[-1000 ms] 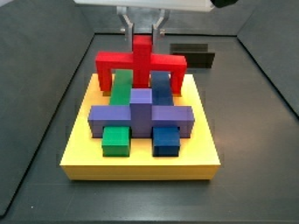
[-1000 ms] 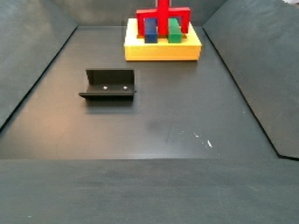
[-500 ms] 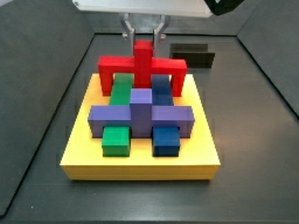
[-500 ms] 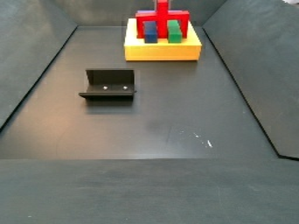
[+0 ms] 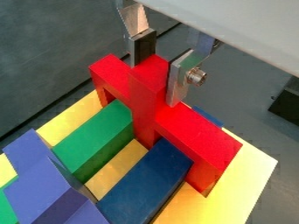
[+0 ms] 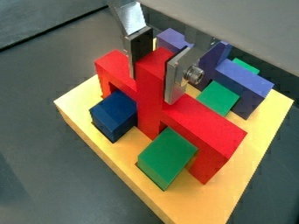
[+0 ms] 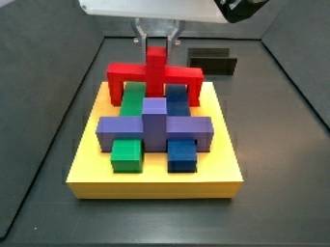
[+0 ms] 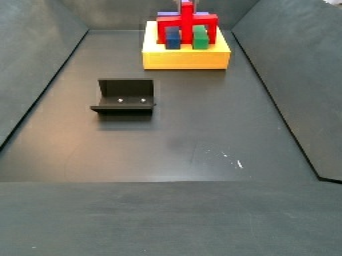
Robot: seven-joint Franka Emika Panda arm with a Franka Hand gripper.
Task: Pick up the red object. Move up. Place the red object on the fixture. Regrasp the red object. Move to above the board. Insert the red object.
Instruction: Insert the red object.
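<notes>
The red object stands upright at the far end of the yellow board, its cross bar and two legs straddling a green block and a blue block. My gripper is directly above the board, its silver fingers closed on the top of the red stem; this shows in both wrist views, also. In a side view the gripper comes straight down onto the stem. The red object also shows far off in a side view. The fixture stands empty on the floor.
A purple cross-block lies across the middle of the board, with a short green block and blue block in front of it. Dark walls enclose the floor. The fixture sits behind the board.
The gripper and the red object have moved down a little; the cross bar now sits lower over the green and blue blocks.
</notes>
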